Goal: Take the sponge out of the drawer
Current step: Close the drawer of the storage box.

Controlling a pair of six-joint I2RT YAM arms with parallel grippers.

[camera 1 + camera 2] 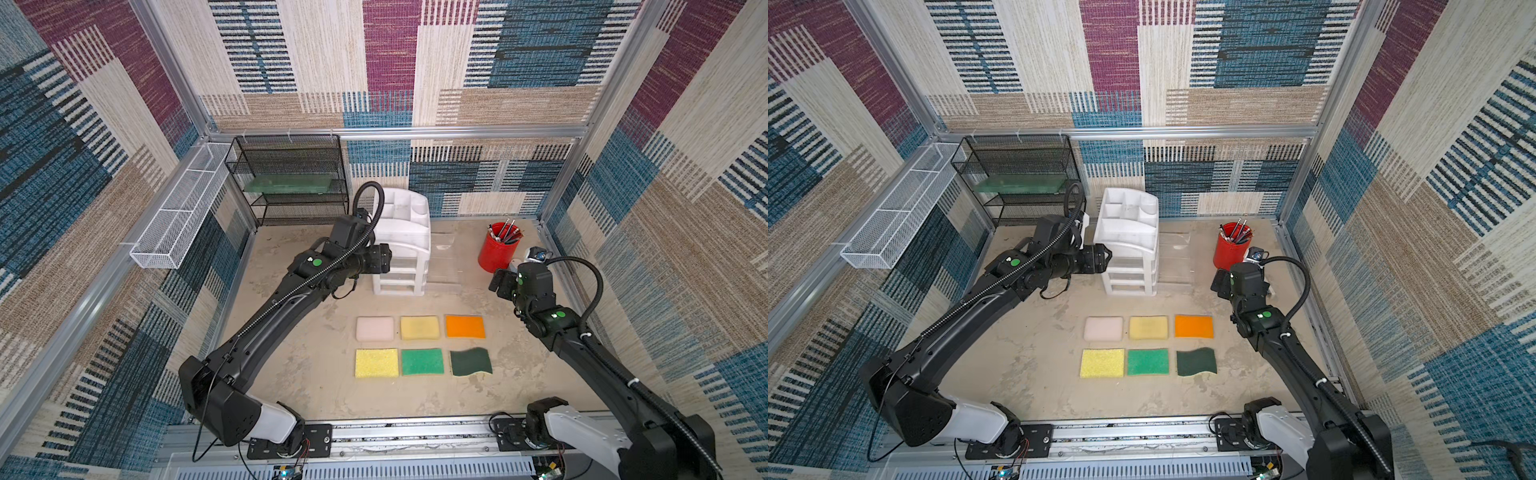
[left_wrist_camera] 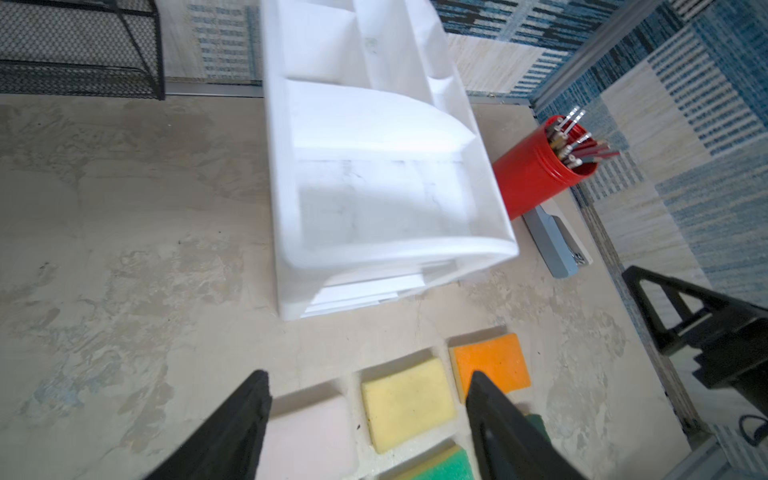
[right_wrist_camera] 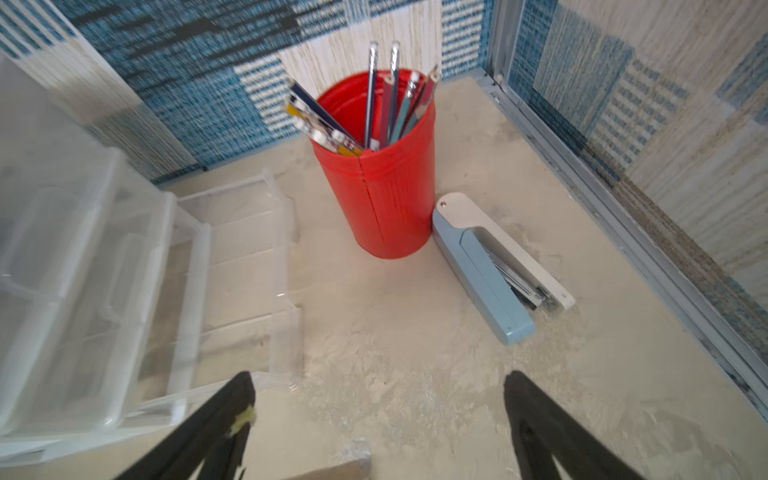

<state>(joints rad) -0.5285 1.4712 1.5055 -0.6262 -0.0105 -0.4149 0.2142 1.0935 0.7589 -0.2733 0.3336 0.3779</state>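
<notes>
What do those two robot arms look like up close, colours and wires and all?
Both arms, left arm and right arm, are black with a white shell near the base. Each carries a round green dot near the wrist and a ribbed black cable looping along it. The fingers are black tapering wedges; white ties bind the right arm's cable.

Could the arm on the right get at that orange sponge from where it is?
Probably yes. The orange sponge lies flat on the table, uncovered, at the end of the row nearest the right gripper, whose jaws stand open and empty. Nothing stands between them.
</notes>
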